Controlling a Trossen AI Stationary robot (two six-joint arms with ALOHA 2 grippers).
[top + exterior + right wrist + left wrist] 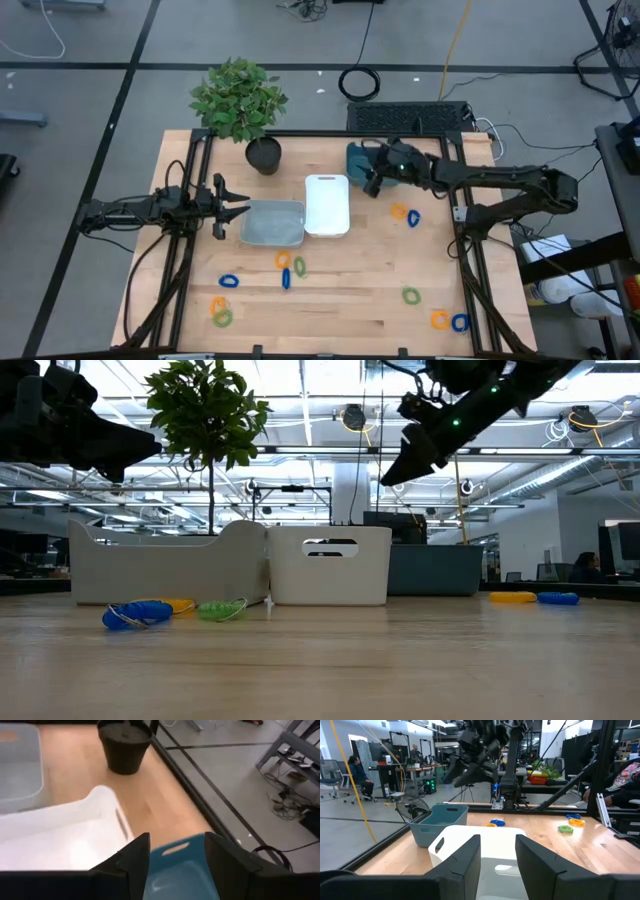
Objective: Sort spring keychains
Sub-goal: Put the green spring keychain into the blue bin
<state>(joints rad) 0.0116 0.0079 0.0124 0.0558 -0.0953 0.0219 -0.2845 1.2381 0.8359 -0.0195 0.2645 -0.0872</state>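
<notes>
The spring keychains are scattered over the near half of the wooden table (340, 300), none yet in a tray. An orange one (399, 211) and a blue one (414, 218) lie just beside each other to the right of the white tray (327, 205). An orange (283, 260), a green (299, 267) and a blue (286, 278) one are clustered below the clear tray (272, 223); another blue (229, 281) lies to their left, and an orange and green pair (220, 312) sits near the front left corner. A green one (411, 295) lies alone toward the right, with an orange and blue pair (449, 321) at the front right.

The right gripper (372, 183) is held in the air above the teal tray (358, 158), at the far side of the table; its fingers are spread apart and the tray's rim is seen between them in the right wrist view. The left gripper (232, 209) is stationed at the left edge of the clear tray, its fingers parted and empty.

The keychains are judged to be very light, springy plastic coils that would flex and possibly skid or roll on the smooth wood when nudged. A hold across the coil's body, with the fingers brought down on either side of the loop, is likely the surest; a pinch at one end could let the coil stretch or flick away. Where two lie touching, the neighbour could be dragged along.
</notes>
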